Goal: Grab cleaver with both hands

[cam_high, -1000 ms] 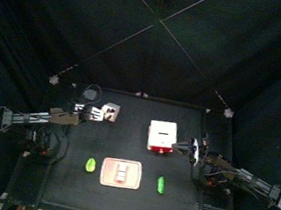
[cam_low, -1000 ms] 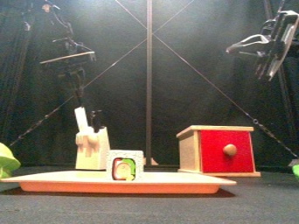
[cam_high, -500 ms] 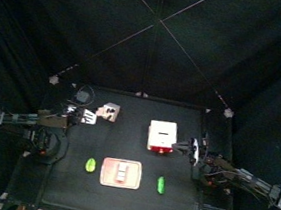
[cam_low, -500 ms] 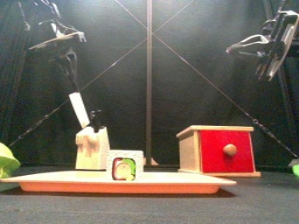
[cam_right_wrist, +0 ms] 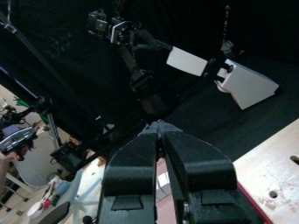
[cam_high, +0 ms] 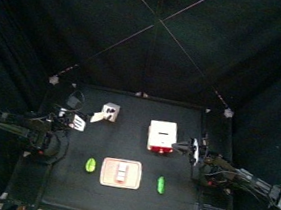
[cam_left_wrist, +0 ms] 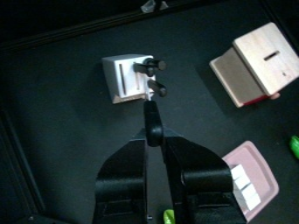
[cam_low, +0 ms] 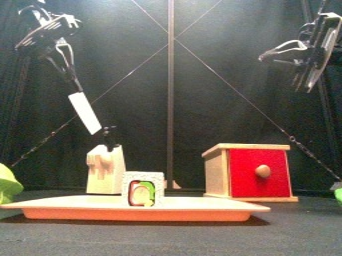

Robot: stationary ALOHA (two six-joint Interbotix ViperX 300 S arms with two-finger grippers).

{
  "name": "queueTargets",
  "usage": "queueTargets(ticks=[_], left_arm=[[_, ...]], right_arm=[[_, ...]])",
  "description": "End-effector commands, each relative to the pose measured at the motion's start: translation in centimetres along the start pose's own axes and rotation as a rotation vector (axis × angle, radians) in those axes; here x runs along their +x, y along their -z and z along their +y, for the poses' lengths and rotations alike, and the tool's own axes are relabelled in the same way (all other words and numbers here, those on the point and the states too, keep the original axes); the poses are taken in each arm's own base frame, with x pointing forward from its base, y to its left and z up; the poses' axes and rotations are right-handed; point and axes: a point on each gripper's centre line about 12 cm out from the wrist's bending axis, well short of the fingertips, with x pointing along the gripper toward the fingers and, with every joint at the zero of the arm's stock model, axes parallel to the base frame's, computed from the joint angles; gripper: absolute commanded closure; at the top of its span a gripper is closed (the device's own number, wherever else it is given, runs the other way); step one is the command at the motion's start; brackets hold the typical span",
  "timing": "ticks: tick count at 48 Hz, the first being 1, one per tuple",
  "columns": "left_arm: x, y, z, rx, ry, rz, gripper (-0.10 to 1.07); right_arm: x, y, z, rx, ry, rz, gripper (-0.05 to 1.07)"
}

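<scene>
The left hand (cam_left_wrist: 156, 162) pinches the black handle of the cleaver (cam_low: 86, 112), fingers pressed against it on both sides. The cleaver hangs tilted below the hand, clear of the knife block (cam_low: 104, 168), white blade pointing down toward the block. The knife block stands on the worktop (cam_high: 176, 194) directly beneath the blade tip, two black handles protruding from it.

The right hand (cam_low: 305, 52) hangs high at the opposite side, well apart from the cleaver, its narrow gap holding nothing. Below it stands the wooden box (cam_low: 247, 172) with a red face. Between the hands, nearer the front, a pink tray (cam_low: 134, 208) carries a sushi roll (cam_low: 143, 189).
</scene>
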Motion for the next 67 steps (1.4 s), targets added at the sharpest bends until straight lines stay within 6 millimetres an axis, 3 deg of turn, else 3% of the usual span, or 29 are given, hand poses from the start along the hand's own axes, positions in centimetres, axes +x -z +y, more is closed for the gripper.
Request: queueTargets(ticks=[1, 15, 28, 41, 60, 67], left_arm=[[-0.7, 0.1, -1.2, 0.043, 0.071, -0.018, 0.58], [-0.8, 1.7, -5.2, 0.198, 0.247, -0.066, 0.58], [-0.9, 3.6, -10.4, 0.377, 0.499, -0.152, 0.58], [0.2, 5.9, -14.2, 0.631, 0.692, -0.270, 0.58], [2.2, 8.2, -16.3, 0.864, 0.716, -0.333, 0.58], [2.0, 8.0, -16.4, 0.880, 0.718, -0.353, 0.58]], right_arm=[[0.2, -0.2, -0.1, 0.002, 0.004, -0.003, 0.56], [0.3, -0.3, -0.3, 0.007, 0.014, -0.005, 0.56], [0.5, -0.4, -0.6, 0.042, 0.030, -0.016, 0.56], [0.9, -0.7, -0.6, 0.045, 0.032, -0.016, 0.56], [1.9, 0.4, -1.3, 0.135, 0.049, 0.029, 0.56], [2.2, 1.3, -0.1, 0.198, -0.003, 0.060, 0.56]])
